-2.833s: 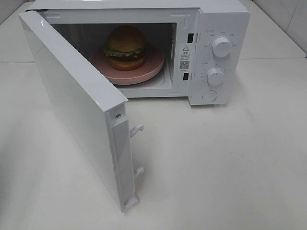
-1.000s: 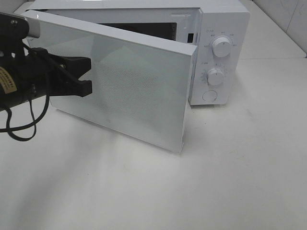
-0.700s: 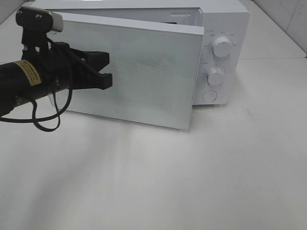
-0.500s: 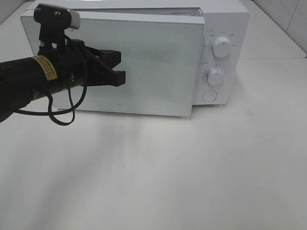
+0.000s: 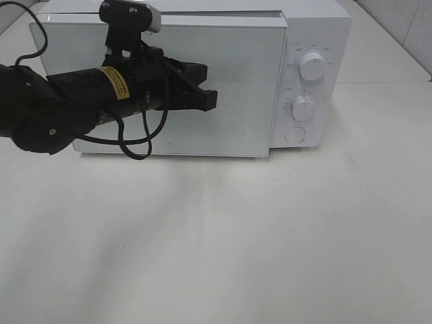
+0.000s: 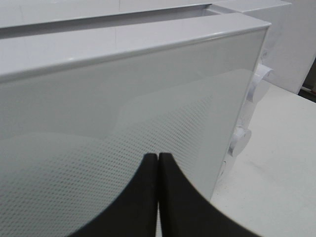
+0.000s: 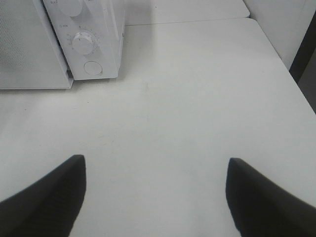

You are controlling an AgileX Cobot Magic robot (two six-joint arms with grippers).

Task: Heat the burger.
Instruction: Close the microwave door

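The burger shows in none of the views. The only place it could sit is hidden behind the microwave's door (image 5: pixel 250 74), which stands across the whole front of the cavity; its frosted, dotted glass lets nothing through. I cannot tell whether the door is latched or only pushed to.

The left tool (image 5: pixel 209 98) is clenched, its two black fingers (image 6: pixel 148 197) pressed flat together with nothing between them. Its tip sits against the door's glass, roughly at mid-height and right of the door's middle. The left arm (image 5: pixel 61 111) reaches in from the left, across the door's front, with a yellow label (image 5: pixel 116 82) on its black body and a loop of cable (image 5: pixel 135 145) hanging under it.

To the right of the door, the microwave (image 5: pixel 317 27) has a white control panel with an upper knob (image 5: pixel 312 66), a lower knob (image 5: pixel 303 107) and a round button (image 5: pixel 295 135) beneath them.

The right tool (image 7: pixel 155 195) is released, its fingers spread wide over bare white worktop (image 7: pixel 197 98), well apart from the microwave and grasping nothing. It is out of the high camera's view.
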